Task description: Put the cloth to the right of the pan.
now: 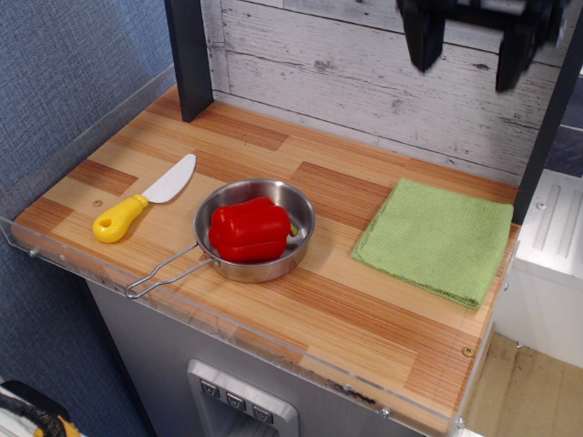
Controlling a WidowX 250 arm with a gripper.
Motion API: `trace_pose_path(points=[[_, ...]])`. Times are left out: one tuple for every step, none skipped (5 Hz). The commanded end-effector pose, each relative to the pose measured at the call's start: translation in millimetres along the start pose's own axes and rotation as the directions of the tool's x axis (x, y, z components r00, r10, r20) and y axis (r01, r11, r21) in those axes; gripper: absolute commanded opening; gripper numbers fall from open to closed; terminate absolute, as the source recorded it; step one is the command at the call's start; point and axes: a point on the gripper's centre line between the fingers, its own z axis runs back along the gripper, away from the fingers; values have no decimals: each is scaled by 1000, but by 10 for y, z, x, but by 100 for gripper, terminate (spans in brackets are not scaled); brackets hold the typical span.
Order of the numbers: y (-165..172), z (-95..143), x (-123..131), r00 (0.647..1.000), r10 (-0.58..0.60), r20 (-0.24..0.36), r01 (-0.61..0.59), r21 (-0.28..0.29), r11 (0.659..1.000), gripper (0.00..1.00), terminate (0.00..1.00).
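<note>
End effector [469,45] cut off by top edge; fingers [424,41] blurred.

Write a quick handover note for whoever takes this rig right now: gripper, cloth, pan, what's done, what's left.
Gripper: high above the counter's back right, jaws open, holding nothing.
Cloth: flat on the counter, to the right of the pan, apart from it.
Pan: centre-left, a red pepper inside, handle toward the front left. A knife lies to its left.
Done: the cloth sits right of the pan.
Left: nothing obvious; perhaps park the arm.
</note>
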Motion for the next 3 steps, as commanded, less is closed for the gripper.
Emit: trace_pose_path(points=[[264, 809, -439, 1000, 12, 22, -11, -10, 1000, 100, 0], [480, 994, -691, 999, 29, 39, -29, 2, 1000, 100, 0], [646, 1057, -816, 999, 26, 33, -26, 7, 1000, 100, 0]])
